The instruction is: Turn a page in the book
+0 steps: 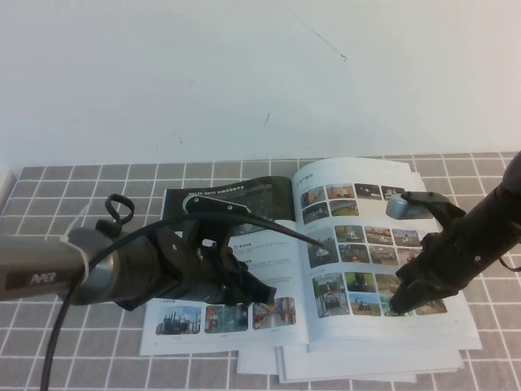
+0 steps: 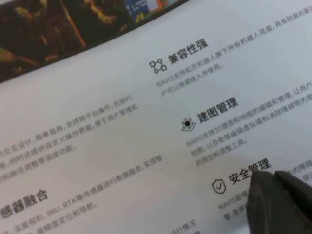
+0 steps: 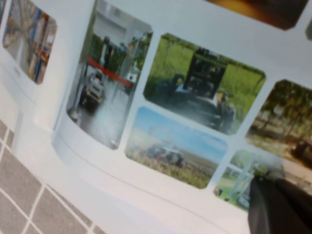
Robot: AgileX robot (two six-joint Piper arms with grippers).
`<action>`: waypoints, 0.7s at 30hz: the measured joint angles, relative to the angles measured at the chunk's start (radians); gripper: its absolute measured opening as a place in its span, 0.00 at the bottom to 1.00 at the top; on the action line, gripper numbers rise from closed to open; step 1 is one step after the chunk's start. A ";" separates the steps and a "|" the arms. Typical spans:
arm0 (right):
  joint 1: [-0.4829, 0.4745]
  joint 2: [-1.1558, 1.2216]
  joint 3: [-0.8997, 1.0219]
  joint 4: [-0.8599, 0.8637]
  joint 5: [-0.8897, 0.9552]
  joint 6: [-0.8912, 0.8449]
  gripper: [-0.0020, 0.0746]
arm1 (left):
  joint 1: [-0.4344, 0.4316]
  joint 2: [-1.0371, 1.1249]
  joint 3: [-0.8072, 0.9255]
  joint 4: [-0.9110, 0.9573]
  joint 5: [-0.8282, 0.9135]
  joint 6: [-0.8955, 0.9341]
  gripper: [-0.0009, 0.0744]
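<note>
Book [image 1: 326, 269] lies open on the bench, its page [image 1: 224, 252] seemingly turned and under the left gripper [image 1: 259, 293], right gripper [image 1: 400, 306] pinning the photo-grid page; both grippers' jaws shut.

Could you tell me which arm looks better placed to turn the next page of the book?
Probably the right: the right gripper rests on the photo page near the middle of its lower part. The left gripper lies over the left page.
</note>
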 joint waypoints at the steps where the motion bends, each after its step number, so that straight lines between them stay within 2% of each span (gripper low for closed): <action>1: 0.000 -0.004 -0.002 -0.002 0.000 0.000 0.02 | 0.000 -0.005 0.000 0.000 0.005 0.008 0.01; 6: 0.000 -0.076 -0.058 -0.019 0.038 -0.002 0.02 | 0.000 -0.104 0.009 0.013 0.058 0.051 0.01; 9: 0.000 -0.171 -0.107 -0.021 0.055 -0.004 0.02 | 0.000 -0.242 0.009 0.044 0.104 0.063 0.01; 12: 0.000 -0.275 -0.138 -0.022 0.064 -0.006 0.02 | 0.002 -0.368 0.009 0.073 0.196 0.063 0.01; 13: 0.000 -0.355 -0.146 -0.031 0.068 -0.012 0.02 | 0.010 -0.435 0.009 0.101 0.286 0.057 0.01; 18: 0.000 -0.562 -0.151 -0.121 0.105 -0.018 0.02 | 0.047 -0.624 0.011 0.278 0.416 -0.089 0.01; 21: 0.000 -0.677 -0.151 -0.221 0.130 0.009 0.02 | 0.069 -0.754 0.011 0.460 0.445 -0.230 0.01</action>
